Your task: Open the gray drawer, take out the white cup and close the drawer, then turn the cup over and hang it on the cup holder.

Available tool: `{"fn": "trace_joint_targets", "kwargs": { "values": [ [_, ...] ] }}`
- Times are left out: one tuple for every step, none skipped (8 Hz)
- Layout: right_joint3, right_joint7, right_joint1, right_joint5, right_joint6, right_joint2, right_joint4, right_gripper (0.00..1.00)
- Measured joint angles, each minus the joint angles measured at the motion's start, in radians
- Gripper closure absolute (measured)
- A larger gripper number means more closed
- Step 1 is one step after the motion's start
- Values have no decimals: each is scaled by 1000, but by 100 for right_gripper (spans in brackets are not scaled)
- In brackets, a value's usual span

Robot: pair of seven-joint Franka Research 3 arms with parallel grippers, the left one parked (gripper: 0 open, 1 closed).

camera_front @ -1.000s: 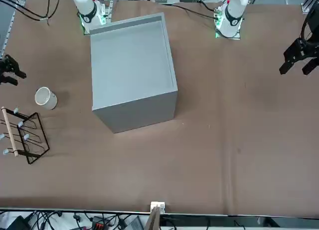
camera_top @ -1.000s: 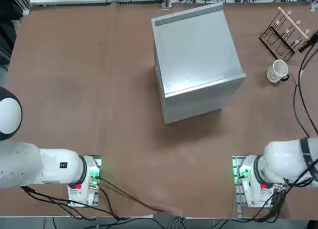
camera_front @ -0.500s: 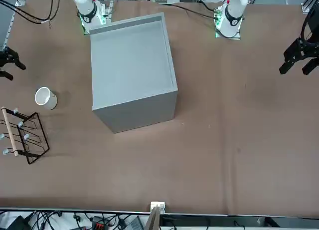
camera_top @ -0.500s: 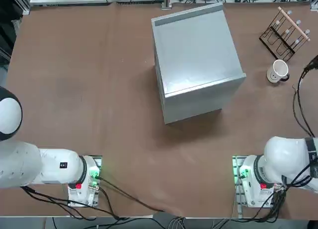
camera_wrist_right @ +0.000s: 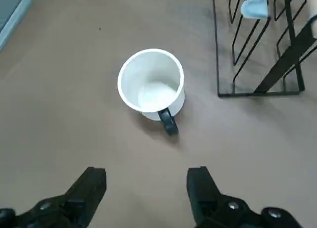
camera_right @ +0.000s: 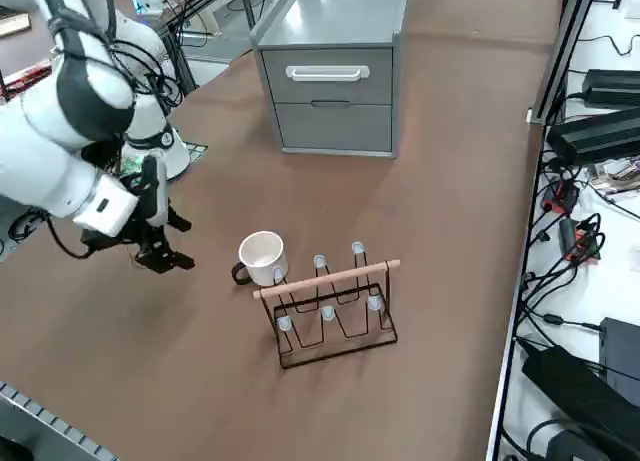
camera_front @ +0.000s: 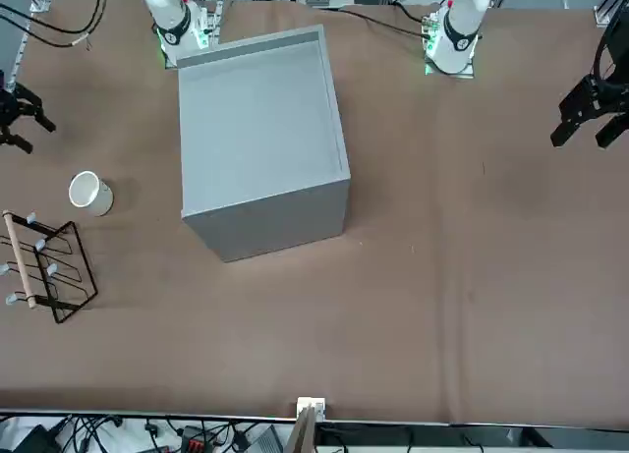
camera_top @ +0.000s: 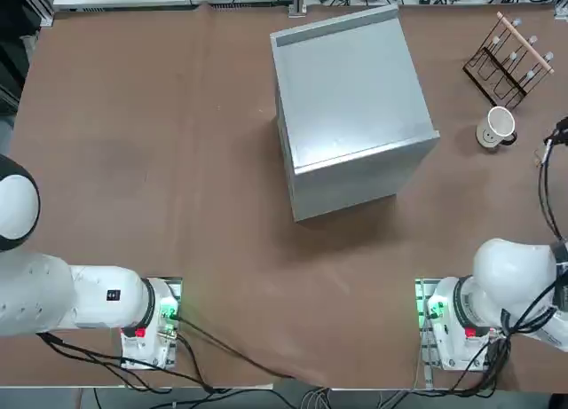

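Wrist view shows my right gripper (camera_wrist_right: 143,188) spread wide and empty, hanging above the table just short of the white cup (camera_wrist_right: 151,86). I read the cup as set down mouth-up, dark handle toward the fingers, so I can regrasp it for the flip. It stands just beside the cup holder (camera_right: 330,306), whose pegs are bare. The gray drawer (camera_right: 328,84) sits shut, so I judge only turning and hanging remain.
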Motion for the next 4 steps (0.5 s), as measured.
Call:
{"fn": "trace_joint_targets", "kwargs": {
  "values": [
    [0, -92, -36, 81, -5, 30, -5, 0],
    [0, -189, -72, 163, -14, 66, -9, 0],
    [0, -298, -102, 233, -23, 102, -10, 0],
    [0, -388, -122, 294, -45, 134, -10, 0]
  ]
}}
